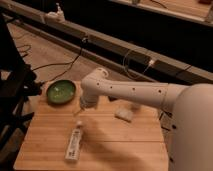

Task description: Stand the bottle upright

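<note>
The bottle (74, 143) lies flat on the wooden table (125, 150), left of the middle. It is slim and white with a dark-printed label, and its small cap (79, 123) points away from me. My white arm (135, 92) comes in from the right and bends down at its elbow. My gripper (80, 111) hangs from that bend, pointing down just above the cap end of the bottle. It is open and holds nothing. It does not touch the bottle.
A green bowl (61, 91) sits at the table's back left corner, close to the gripper. A flat whitish block (124, 114) lies right of the middle. A pale cup (135, 105) shows partly behind the arm. Cables run over the floor behind.
</note>
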`<state>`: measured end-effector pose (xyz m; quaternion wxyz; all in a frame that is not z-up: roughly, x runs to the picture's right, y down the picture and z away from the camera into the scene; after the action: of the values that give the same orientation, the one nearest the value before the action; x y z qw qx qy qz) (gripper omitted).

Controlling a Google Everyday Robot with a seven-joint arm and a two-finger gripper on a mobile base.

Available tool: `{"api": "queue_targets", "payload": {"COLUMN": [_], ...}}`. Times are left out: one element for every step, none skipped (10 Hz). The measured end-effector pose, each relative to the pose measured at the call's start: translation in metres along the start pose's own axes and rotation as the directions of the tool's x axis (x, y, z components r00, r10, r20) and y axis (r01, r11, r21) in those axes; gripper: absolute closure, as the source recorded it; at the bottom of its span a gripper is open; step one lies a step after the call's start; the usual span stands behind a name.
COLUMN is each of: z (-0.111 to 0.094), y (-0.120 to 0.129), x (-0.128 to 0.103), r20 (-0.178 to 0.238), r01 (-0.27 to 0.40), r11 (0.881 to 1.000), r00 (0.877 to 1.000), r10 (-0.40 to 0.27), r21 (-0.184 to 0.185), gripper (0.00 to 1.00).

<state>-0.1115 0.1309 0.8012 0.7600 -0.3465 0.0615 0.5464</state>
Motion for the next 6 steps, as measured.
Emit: {"api": "queue_targets", "payload": {"z": [0.0091, 0.0122, 0.0116, 0.0115, 0.012, 0.0127], "y": [0.0072, 0.0086, 0.0067, 0.0067, 0.0091, 0.0095], "x": [0.0004, 0.0009, 0.0013, 0.0012, 0.0007, 0.0017], "r20": [-0.013, -0.017, -0.017, -0.016, -0.018, -0.023], "r01": [-0.011, -0.016, -0.019, -0.019, -0.016, -0.014], "r11": [1.0, 1.0, 1.0, 1.0, 1.0, 1.0], "r00": [1.0, 1.0, 1.0, 1.0, 1.0, 1.0], "r10": [0.011, 0.016, 0.019, 0.019, 0.016, 0.014], "r21": [-0.008, -0.01, -0.009, -0.009, -0.011, -0.013], "gripper": [0.26, 0.26, 0.26, 0.26, 0.26, 0.26]}}
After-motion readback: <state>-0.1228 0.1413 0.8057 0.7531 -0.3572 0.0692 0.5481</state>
